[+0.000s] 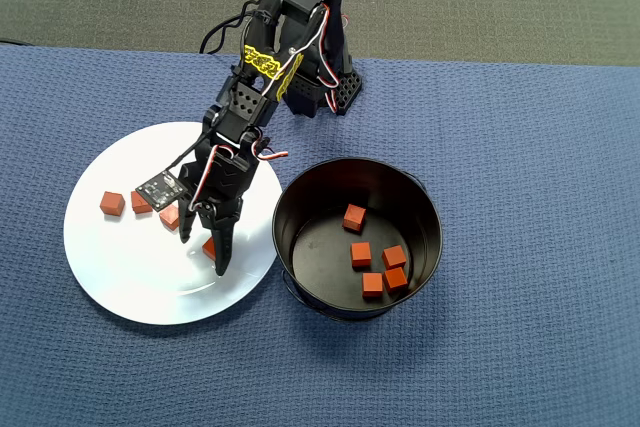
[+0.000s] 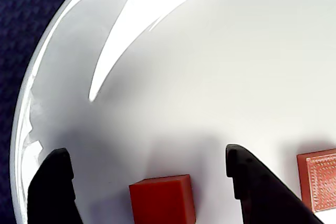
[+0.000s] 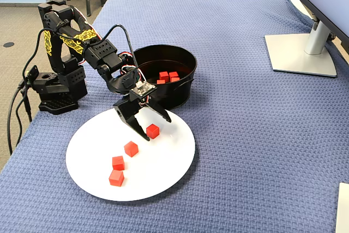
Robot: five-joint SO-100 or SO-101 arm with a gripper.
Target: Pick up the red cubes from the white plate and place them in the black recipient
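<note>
Four red cubes lie on the white plate point(image 1: 120, 277). One red cube point(image 2: 163, 200) sits between the fingers of my gripper point(image 2: 146, 156), which is open and low over the plate, touching the cube on neither side. In the fixed view the gripper point(image 3: 154, 125) straddles that cube point(image 3: 153, 131), and the other three point(image 3: 131, 148) point(image 3: 118, 162) point(image 3: 115, 177) lie nearer the camera. The overhead view has the gripper point(image 1: 202, 255) partly hiding the cube point(image 1: 208, 246). Right of the plate there, the black recipient point(image 1: 430, 217) holds several red cubes point(image 1: 354, 218).
The arm's base point(image 3: 54, 88) stands at the table's left edge in the fixed view, with cables hanging beside it. A monitor stand point(image 3: 300, 53) sits at the far right. Blue woven cloth point(image 1: 520, 147) covers the table.
</note>
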